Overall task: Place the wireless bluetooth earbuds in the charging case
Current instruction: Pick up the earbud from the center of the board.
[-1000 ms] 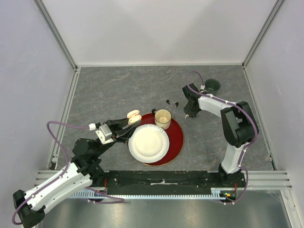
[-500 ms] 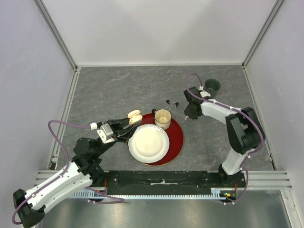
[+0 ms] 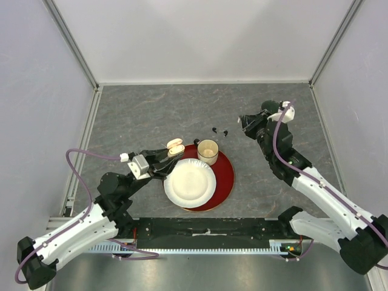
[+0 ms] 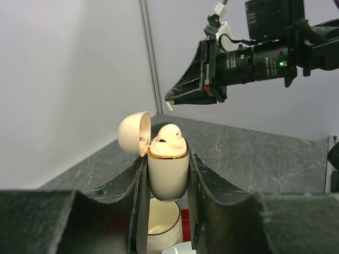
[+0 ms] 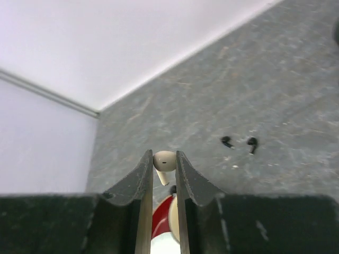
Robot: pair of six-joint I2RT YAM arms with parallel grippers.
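Observation:
A white charging case [image 4: 168,169] with a gold rim stands upright between the fingers of my left gripper [image 4: 167,159], which is shut on it. Its lid [image 4: 132,132] hangs open to the left and one white earbud [image 4: 168,133] sits inside. From above, the case [image 3: 176,146] is held over the left edge of the red plate. My right gripper [image 5: 164,157] is shut on a second white earbud [image 5: 164,161], stem pointing down, raised off the table at the right [image 3: 244,123]. Two black earbuds [image 3: 215,129] [image 3: 225,132] lie on the grey table between the arms.
A red plate [image 3: 227,176] carries a white paper plate [image 3: 190,182] and a ceramic cup [image 3: 208,151]. A dark cup [image 3: 268,107] stands at the back right, partly behind the right arm. White walls and metal rails close in the table.
The right arm rose from the table beside the black earbuds, carrying the white earbud. The left gripper held the case nearly still.

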